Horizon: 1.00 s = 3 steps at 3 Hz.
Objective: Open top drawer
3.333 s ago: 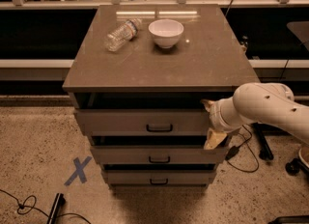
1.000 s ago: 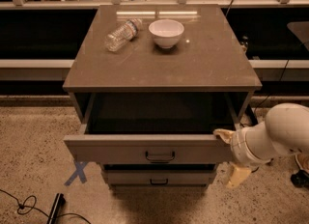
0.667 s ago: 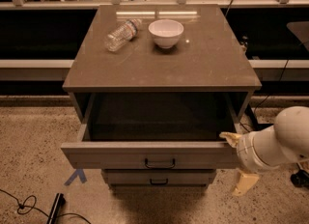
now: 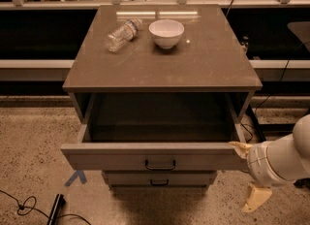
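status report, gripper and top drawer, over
Gripper open, at right end of top drawer front. Drawer pulled well out. Nothing blocking it; water bottle and bowl sit on cabinet top.

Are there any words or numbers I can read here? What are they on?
Water bottle label: too blurred to read.
Blue tape mark on the floor: no letters.
Top drawer, bowl, and the gripper at the drawer's right front corner: no writing visible.
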Available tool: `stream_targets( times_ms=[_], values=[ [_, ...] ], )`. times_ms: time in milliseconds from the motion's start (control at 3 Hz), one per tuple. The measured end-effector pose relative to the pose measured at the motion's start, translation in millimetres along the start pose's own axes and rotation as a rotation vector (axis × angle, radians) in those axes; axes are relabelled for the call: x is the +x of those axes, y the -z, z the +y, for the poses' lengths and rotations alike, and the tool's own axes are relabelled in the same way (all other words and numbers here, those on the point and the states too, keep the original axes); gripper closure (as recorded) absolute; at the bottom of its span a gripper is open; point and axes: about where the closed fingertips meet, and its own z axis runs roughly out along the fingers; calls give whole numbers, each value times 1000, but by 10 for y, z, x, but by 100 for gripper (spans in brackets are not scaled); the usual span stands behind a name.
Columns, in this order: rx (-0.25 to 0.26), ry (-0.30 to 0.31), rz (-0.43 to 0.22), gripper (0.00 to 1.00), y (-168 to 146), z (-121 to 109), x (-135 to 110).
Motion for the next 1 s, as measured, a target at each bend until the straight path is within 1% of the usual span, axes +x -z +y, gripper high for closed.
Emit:
stream_targets(
  times_ms=[333, 667, 1000],
  values=[
    [26, -19, -25, 0, 38, -2, -47],
    [29, -21, -28, 0, 42, -5, -51],
    [-42, -3, -52, 0, -39, -161, -122]
  ],
)
